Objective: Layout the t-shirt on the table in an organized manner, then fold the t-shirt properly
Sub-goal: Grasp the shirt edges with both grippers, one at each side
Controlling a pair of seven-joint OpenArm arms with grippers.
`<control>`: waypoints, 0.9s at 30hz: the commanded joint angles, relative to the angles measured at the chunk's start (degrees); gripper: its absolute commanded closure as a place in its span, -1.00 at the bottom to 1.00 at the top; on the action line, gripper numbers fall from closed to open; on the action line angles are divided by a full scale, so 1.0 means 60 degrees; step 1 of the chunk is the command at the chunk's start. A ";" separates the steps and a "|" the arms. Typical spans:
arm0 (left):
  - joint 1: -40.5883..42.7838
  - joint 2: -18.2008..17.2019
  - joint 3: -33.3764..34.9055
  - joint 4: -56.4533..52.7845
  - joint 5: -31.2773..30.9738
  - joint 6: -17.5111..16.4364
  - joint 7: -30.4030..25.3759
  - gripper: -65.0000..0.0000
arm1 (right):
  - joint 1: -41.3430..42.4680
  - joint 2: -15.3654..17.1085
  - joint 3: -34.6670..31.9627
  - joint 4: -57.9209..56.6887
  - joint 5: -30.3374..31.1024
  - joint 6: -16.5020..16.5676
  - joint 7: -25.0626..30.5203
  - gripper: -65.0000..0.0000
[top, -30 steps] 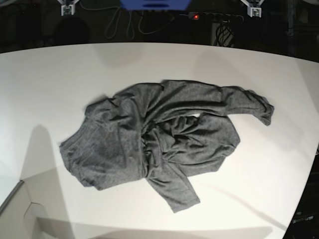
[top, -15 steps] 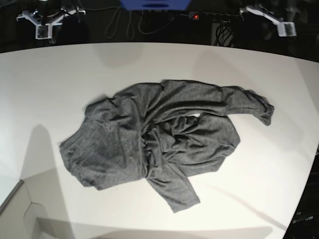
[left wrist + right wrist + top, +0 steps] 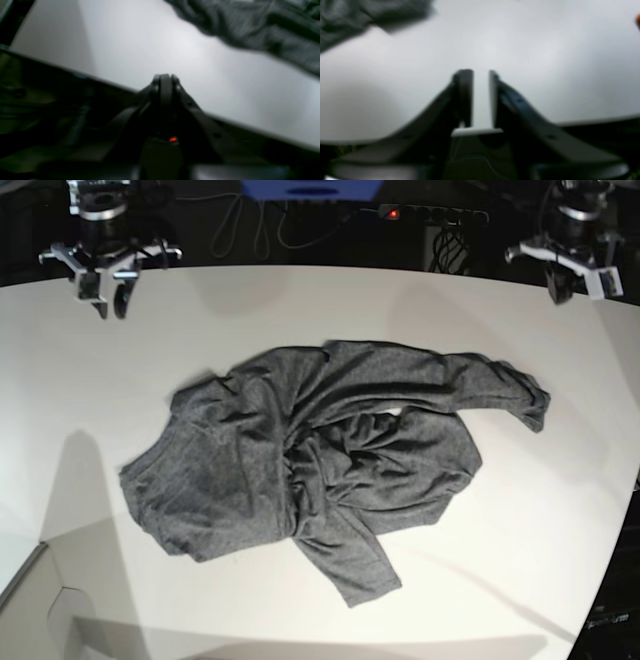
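The t-shirt (image 3: 320, 465), dark heather-grey with long sleeves, lies crumpled and twisted on the middle of the white table (image 3: 520, 520). One sleeve reaches to the right and one toward the front. My right gripper (image 3: 110, 307) hangs over the far left of the table, well away from the shirt. In the right wrist view it (image 3: 481, 75) is open a little and empty, with shirt cloth (image 3: 357, 15) at the upper left. My left gripper (image 3: 560, 293) hangs over the far right edge. In the left wrist view it (image 3: 165, 80) is shut and empty, with the shirt (image 3: 262, 27) at the upper right.
Behind the table's far edge are dark cables, a power strip with a red light (image 3: 392, 213) and a blue object (image 3: 310, 188). The table's curved edge runs down the right side (image 3: 622, 560). A grey corner (image 3: 30, 580) shows at the front left.
Both arms have come up and forward from the far edge, so both grippers now hang over the table's far side. The shirt has not moved.
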 commanded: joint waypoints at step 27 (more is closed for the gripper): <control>-0.2460 -0.0098 -0.2000 0.0184 -0.2375 0.0002 0.3045 0.98 | 0.6499 0.0108 -0.1736 -0.3855 -0.0005 0.0006 -0.4787 -0.11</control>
